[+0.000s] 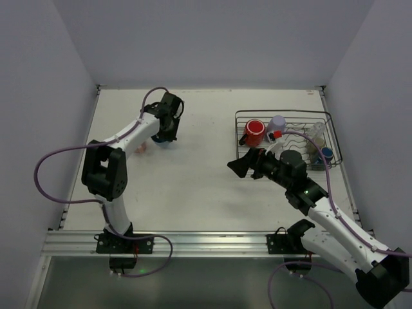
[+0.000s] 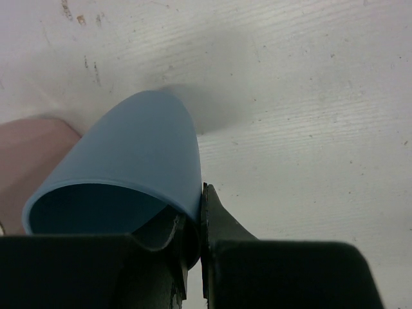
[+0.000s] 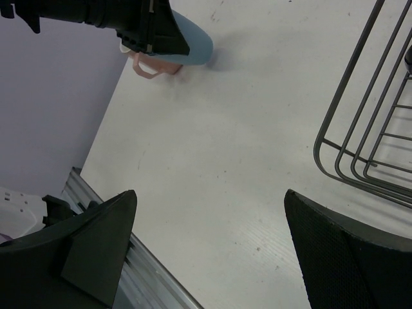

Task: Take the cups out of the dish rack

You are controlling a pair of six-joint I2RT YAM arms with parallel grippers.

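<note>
My left gripper (image 1: 166,134) is shut on the rim of a light blue cup (image 2: 135,161), one finger inside and one outside. The cup is tilted, low at the table's far left, next to a pink mug (image 1: 143,148) standing on the table; the mug also shows in the left wrist view (image 2: 32,161). The dish rack (image 1: 328,122) sits at the right and holds a red mug (image 1: 255,132), a lavender cup (image 1: 277,121), a clear glass (image 1: 315,138) and a dark blue cup (image 1: 326,154). My right gripper (image 1: 241,166) is open and empty just left of the rack's near corner (image 3: 360,138).
White walls close in the table on the left, back and right. An aluminium rail (image 1: 193,241) runs along the near edge. Bare tabletop (image 1: 199,174) lies between the two grippers. In the right wrist view the light blue cup (image 3: 198,44) and pink mug (image 3: 154,65) show far off.
</note>
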